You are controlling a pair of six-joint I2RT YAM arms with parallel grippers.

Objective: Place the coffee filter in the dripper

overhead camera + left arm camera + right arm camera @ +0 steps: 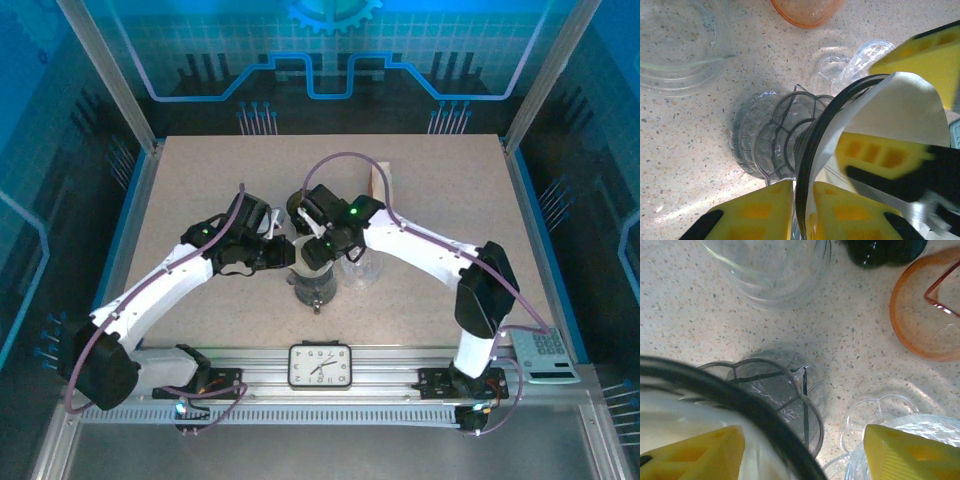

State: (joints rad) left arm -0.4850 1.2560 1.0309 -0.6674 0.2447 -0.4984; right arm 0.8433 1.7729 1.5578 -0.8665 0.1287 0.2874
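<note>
The dripper is a clear grey ribbed cone with a black rim, standing at the table's middle. A white paper coffee filter sits inside its rim, also seen in the right wrist view. My left gripper is shut on the black rim with the filter's edge pinched against it. My right gripper is open and straddles the rim: one yellow finger lies inside on the filter, the other hangs outside over a glass. In the top view both grippers meet above the dripper, left and right.
A clear glass jug and an orange bowl stand just beyond the dripper. A clear cup sits close on its right. A clock lies at the near edge and a calculator at the right.
</note>
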